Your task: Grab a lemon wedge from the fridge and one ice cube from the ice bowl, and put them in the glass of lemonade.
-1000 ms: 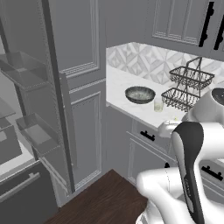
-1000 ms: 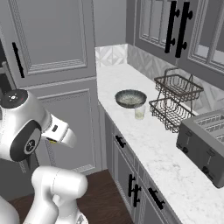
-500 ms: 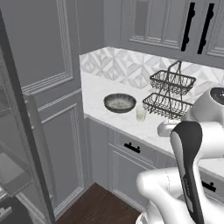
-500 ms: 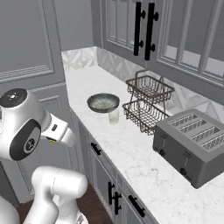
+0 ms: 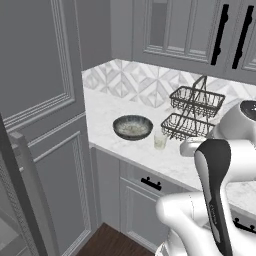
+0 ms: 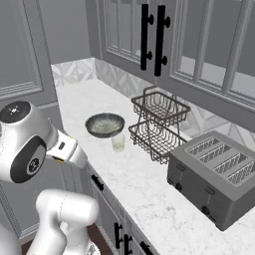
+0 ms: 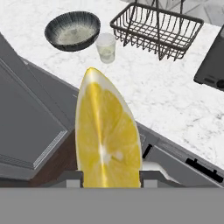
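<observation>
Lemon wedge (image 7: 108, 135) clamped btwn fingers (image 7: 73, 176), held above cabinet fronts, glass of lemonade (image 7: 106, 47) just beside ice bowl (image 7: 72, 29) on marble worktop (image 7: 166, 96), wire basket rack (image 7: 158, 29) nearby.

I'm looking at a white marble counter (image 6: 144, 187) running along the wall. The ice bowl (image 6: 104, 124) is sitting on it, with the glass of lemonade (image 6: 118, 142) standing just beside it. A two-tier wire basket (image 6: 158, 130) is standing near the glass, and a grey toaster (image 6: 216, 174) is sitting farther along.
</observation>
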Robot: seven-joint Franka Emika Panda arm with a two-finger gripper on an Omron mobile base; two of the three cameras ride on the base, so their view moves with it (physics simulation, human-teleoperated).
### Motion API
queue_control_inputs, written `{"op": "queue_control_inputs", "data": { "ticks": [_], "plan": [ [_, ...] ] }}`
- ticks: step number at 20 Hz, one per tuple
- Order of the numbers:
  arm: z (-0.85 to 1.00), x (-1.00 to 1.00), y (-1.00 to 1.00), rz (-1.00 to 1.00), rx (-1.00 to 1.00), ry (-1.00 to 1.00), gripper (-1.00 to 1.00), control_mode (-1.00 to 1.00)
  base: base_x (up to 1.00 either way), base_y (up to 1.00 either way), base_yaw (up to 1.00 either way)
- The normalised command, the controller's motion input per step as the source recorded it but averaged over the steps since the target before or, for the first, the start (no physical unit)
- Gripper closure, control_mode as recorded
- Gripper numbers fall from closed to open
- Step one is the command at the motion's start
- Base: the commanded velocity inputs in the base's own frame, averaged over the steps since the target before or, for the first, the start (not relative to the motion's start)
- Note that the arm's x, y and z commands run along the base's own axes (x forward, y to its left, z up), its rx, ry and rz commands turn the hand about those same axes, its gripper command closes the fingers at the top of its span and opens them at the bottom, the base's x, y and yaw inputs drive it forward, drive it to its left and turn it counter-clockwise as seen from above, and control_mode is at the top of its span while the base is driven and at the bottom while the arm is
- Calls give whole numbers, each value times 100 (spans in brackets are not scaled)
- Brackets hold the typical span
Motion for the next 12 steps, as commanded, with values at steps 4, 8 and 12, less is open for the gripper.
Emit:
{"op": "queue_control_inputs", "data": {
  "ticks": [4,8,12],
  "plan": [
    [0,0,0,0,0,0,100,100,31,0,-2],
    [0,0,0,0,0,0,100,100,0,0,0],
    [0,24,0,2,0,-2,100,-100,0,0,0]
  ]
}}
